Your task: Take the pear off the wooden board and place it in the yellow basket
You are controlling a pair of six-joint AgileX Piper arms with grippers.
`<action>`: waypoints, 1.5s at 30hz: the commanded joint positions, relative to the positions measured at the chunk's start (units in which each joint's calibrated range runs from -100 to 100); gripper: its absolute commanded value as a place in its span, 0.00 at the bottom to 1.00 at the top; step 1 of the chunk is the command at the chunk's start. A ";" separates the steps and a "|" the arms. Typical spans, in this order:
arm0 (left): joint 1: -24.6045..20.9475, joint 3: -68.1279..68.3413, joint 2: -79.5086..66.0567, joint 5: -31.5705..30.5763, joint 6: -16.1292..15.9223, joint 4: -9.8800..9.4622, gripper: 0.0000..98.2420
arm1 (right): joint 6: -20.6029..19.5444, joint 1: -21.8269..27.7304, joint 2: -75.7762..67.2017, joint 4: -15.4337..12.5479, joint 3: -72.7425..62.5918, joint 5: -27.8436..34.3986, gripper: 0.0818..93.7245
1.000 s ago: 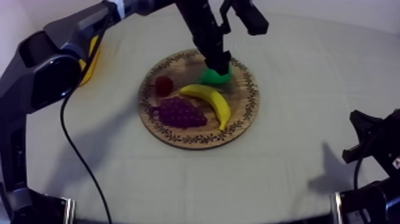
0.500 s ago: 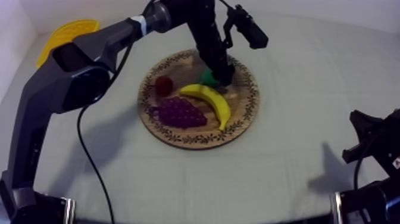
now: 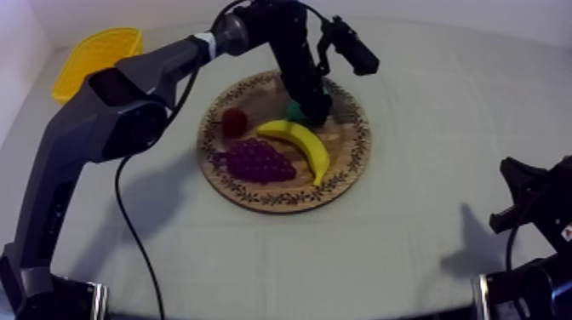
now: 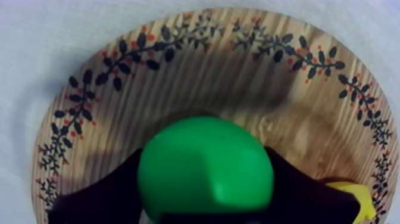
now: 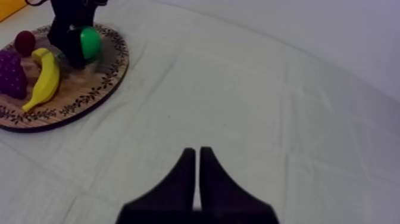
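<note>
Two black fingers of my left gripper [image 3: 311, 109] are clamped on the smooth green toy pear [image 4: 205, 170], over the round wooden board [image 3: 351, 162] with a patterned rim, upper centre of the top view. Upper left sits the yellow basket [image 3: 92, 49]. Lower right, my right gripper [image 5: 197, 159] rests, fingers pressed together.

We see a smooth, slightly glossy plastic pear [image 4: 205, 167], matt board [image 4: 178, 89] with visible wood grain, matt creased bench cloth [image 5: 268, 89], basket [image 3: 81, 64] looks like moulded plastic.
</note>
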 commanded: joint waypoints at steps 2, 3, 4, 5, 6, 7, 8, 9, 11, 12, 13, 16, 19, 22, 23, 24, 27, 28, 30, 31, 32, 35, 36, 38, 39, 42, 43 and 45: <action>-0.05 0.23 -0.51 -0.30 -0.03 0.08 0.58 | -0.04 -0.03 -0.04 -0.01 0.00 0.01 0.00; -0.05 0.29 -0.68 -0.41 0.00 0.08 0.57 | -0.04 -0.03 -0.04 -0.01 0.00 0.01 0.00; -0.06 0.34 -0.83 -0.49 0.03 0.09 0.56 | -0.04 -0.03 -0.04 -0.01 0.00 0.01 0.00; -0.06 0.37 -0.95 -0.54 0.07 0.09 0.55 | -0.04 -0.03 -0.04 -0.01 0.00 0.01 0.00; -0.06 0.39 -1.07 -0.58 0.11 0.10 0.54 | -0.04 -0.03 -0.04 -0.01 0.00 0.01 0.00; -0.04 0.41 -1.17 -0.60 0.14 0.10 0.53 | -0.04 -0.03 -0.04 -0.01 0.00 0.01 0.00; -0.01 0.45 -1.30 -0.62 0.17 0.07 0.53 | -0.04 -0.03 -0.04 -0.01 0.00 0.01 0.00; 0.06 0.52 -1.44 -0.63 0.21 0.02 0.53 | -0.04 -0.03 -0.04 -0.01 0.00 0.01 0.00; 0.24 0.83 -1.84 -0.67 0.28 -0.07 0.52 | -0.04 -0.03 -0.04 -0.01 0.00 0.01 0.00; 0.34 1.05 -2.13 -0.70 0.30 -0.09 0.52 | -0.04 -0.03 -0.04 -0.01 0.00 0.01 0.00; 0.44 1.34 -2.51 -0.71 0.33 -0.13 0.52 | -0.04 -0.03 -0.04 -0.01 0.00 0.01 0.00; 0.71 2.47 -4.09 -0.79 0.44 -0.21 0.52 | -0.04 -0.03 -0.04 -0.01 0.00 0.01 0.00; 0.89 4.09 -6.33 -0.81 0.55 -0.23 0.52 | -0.04 -0.03 -0.04 -0.01 0.00 0.01 0.00; 0.97 6.70 -9.34 -0.80 0.77 -0.23 0.52 | -0.04 -0.03 -0.04 -0.01 0.00 0.01 0.00; 0.99 7.67 -10.51 -0.73 0.84 -0.23 0.52 | -0.04 -0.03 -0.04 -0.01 0.00 0.01 0.00; 1.00 8.58 -11.71 -0.69 0.88 -0.24 0.52 | -0.04 -0.03 -0.04 -0.01 0.00 0.01 0.00; 0.95 11.15 -15.41 -0.62 0.97 -0.33 0.52 | -0.04 -0.03 -0.04 -0.01 0.00 0.01 0.00; 0.93 12.02 -16.69 -0.61 0.99 -0.41 0.52 | -0.04 -0.03 -0.04 -0.01 0.00 0.01 0.00; 0.84 13.97 -19.41 -0.60 1.01 -0.61 0.52 | -0.04 -0.03 -0.04 -0.01 0.00 0.01 0.00; 0.77 14.97 -20.79 -0.59 1.02 -0.70 0.52 | -0.04 -0.03 -0.04 -0.01 0.00 0.01 0.00; 0.69 15.97 -22.14 -0.59 1.02 -0.80 0.52 | -0.04 -0.03 -0.04 -0.01 0.00 0.01 0.00; 0.32 18.87 -26.04 -0.59 1.03 -0.99 0.52 | -0.04 -0.03 -0.04 -0.01 0.00 0.01 0.00; 0.19 19.84 -27.24 -0.58 1.03 -1.05 0.52 | -0.04 -0.03 -0.04 -0.01 0.00 0.01 0.00; -0.12 21.84 -29.45 -0.58 1.01 -1.17 0.52 | -0.04 -0.03 -0.04 -0.01 0.00 0.01 0.00; -0.28 22.89 -30.45 -0.61 0.99 -1.24 0.52 | -0.04 -0.03 -0.04 -0.01 0.00 0.01 0.00; -0.89 26.03 -33.07 -1.03 0.90 -1.62 0.52 | -0.04 -0.03 -0.04 -0.01 0.00 0.01 0.00; -1.14 27.06 -33.84 -1.23 0.86 -1.75 0.52 | -0.04 -0.03 -0.04 -0.01 0.00 0.01 0.00; -1.76 29.07 -35.17 -1.74 0.76 -1.95 0.52 | -0.04 -0.03 -0.04 -0.01 0.00 0.01 0.00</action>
